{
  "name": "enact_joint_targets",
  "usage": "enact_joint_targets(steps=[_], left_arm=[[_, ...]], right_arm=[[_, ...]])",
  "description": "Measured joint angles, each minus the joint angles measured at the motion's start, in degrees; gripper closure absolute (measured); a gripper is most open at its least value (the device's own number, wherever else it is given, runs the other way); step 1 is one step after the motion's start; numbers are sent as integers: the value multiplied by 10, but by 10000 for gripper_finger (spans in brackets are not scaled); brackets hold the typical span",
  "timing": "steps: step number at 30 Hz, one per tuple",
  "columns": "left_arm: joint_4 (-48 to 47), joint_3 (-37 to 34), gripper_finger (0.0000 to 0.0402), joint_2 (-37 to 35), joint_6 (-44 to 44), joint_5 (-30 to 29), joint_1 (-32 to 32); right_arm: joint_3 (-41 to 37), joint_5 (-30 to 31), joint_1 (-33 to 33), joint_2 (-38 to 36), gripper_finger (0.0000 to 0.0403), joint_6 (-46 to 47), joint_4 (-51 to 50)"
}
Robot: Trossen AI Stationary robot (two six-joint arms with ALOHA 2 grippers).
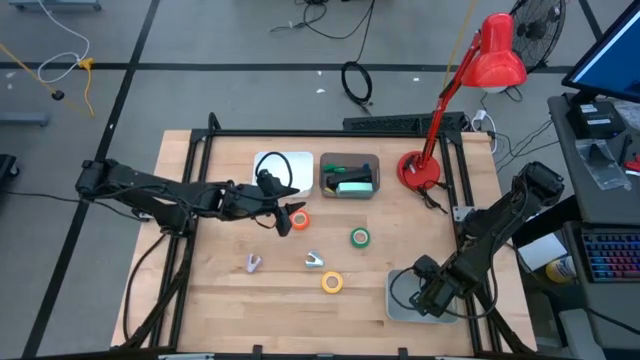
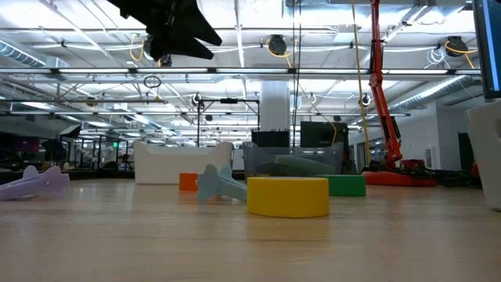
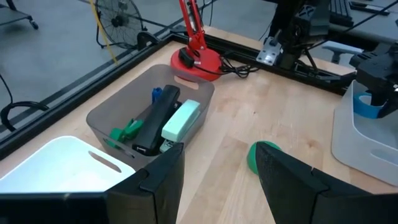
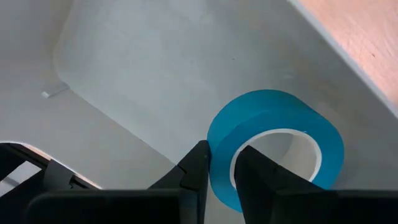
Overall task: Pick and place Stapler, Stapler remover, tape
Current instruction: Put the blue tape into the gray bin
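My right gripper (image 1: 432, 290) points down into the grey bin (image 1: 400, 305) at the near right, shut on the blue tape (image 4: 273, 146). My left gripper (image 3: 221, 152) hangs open and high above the table beside the orange tape (image 1: 299, 220), nothing between its fingers. The green tape (image 1: 360, 237) and yellow tape (image 1: 332, 283) lie flat on the table. A purple stapler remover (image 1: 254, 263) and a pale blue one (image 1: 314, 260) lie near them. A black stapler (image 3: 155, 121) and a mint stapler (image 3: 182, 120) lie in the clear bin (image 1: 350, 175). My right gripper has the blue roll's wall (image 4: 217, 146) between its two fingers, one finger outside the ring and one inside the pale core. The fingers come from above, pointing steeply down. The roll sits tilted inside the grey bin; whether it rests on the floor I cannot tell.
A white bin (image 1: 283, 170) stands left of the clear bin at the back. A red desk lamp (image 1: 420, 170) stands at the back right with its arm rising over the table. A black frame rail runs round the tabletop. Bare wood lies along the near left.
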Motion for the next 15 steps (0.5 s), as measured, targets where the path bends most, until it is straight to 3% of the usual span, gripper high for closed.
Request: enact_joint_targets(steps=[9, 15], left_arm=[[-1, 0, 204, 0, 5, 0, 0], [-1, 0, 204, 0, 7, 1, 0]], right_arm=[[0, 0, 0, 0, 342, -3, 9], [-13, -2, 0, 0, 306, 11, 17]])
